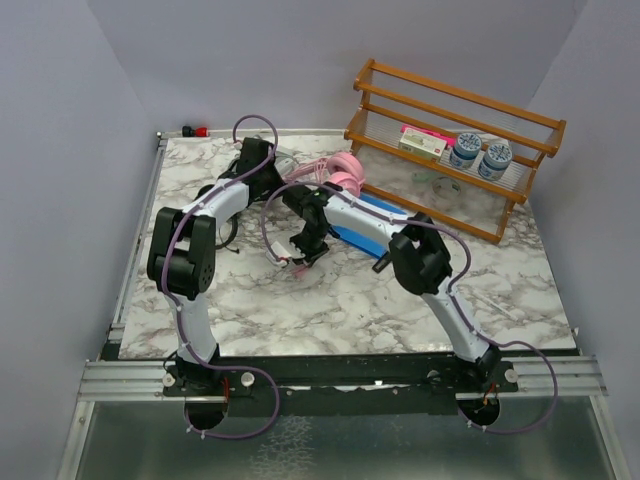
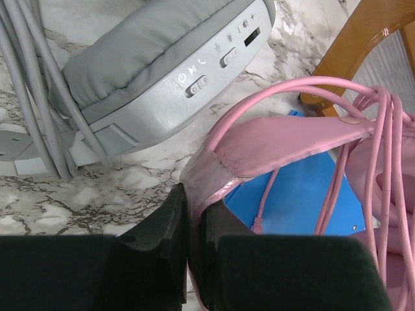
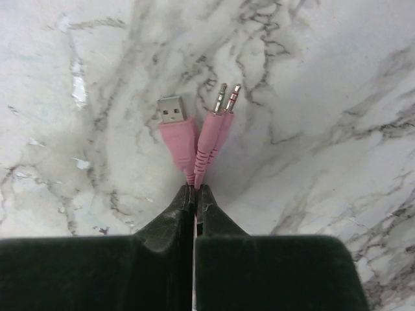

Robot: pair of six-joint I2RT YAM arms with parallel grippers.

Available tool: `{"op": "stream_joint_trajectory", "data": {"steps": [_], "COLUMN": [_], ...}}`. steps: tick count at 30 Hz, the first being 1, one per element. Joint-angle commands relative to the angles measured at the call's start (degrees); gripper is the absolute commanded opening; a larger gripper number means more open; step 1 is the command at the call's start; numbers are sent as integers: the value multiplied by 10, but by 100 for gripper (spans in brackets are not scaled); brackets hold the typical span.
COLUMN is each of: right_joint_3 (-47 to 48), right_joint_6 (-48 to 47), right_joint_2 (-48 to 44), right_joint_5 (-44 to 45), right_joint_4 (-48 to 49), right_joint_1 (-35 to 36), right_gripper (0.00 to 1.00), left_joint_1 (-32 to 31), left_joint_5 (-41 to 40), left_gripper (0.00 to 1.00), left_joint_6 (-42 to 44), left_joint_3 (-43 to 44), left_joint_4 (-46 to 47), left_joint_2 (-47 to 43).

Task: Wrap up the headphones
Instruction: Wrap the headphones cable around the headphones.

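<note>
Marble tabletop [image 1: 350, 300], wooden rack [image 1: 450, 140] back right. Left gripper [image 2: 194, 210] clamped on pink headphones [image 2: 279, 146] headband, grey headphones [image 2: 162, 71] just beside, blue sheet [image 2: 305, 194] under. Right gripper [image 3: 196, 194] pinches pink cable [image 3: 202, 154] just behind its plugs [image 3: 224, 98].

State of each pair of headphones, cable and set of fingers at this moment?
left fingers: shut on headband of pink headphones
right fingers: shut on pink cable just behind its plugs
pink cable: several loops draped over that headband
grey-white headphones: lying on table, ungripped
</note>
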Motion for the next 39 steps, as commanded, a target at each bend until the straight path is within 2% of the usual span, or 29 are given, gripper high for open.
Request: {"op": "stream_joint_trajectory", "data": {"steps": [1,5,9,13,17,23,29,35,39], "right_joint_3": [-97,-233,-350,-447,-487,-537,-643,-692,-687], "right_joint_6": [-13,-12,21,150,279,482,651,757,795], "right_joint_2": [-55,-202,-325,-408,-448,-482,-521,-542,-547], "right_joint_5": [-22,-66,-156,-205,-216,-144,-109,-18,40], "right_joint_4": [37,154,289,498,631,826,1059,1191,1203], "right_joint_1": [23,40,43,42,34,6,-28,-57,-62], "right_gripper": [1,1,1,1,1,1,1,1,1], "left_joint_1": [3,0,-11,-29,-46,-76,-84,-86,-87], "left_joint_5": [40,38,25,1,-45,-123,-136,-139,-146], "left_gripper": [0,0,0,0,0,0,0,0,0], "left_joint_6": [-18,-25,-29,-33,-30,-59,-60,-53,-46], "left_joint_3": [24,17,6,-8,-35,-91,-132,-154,-166], "left_joint_4": [45,44,45,45,44,48,56,49,49], "left_joint_2": [-14,-25,-39,-60,-96,-165,-216,-248,-256]}}
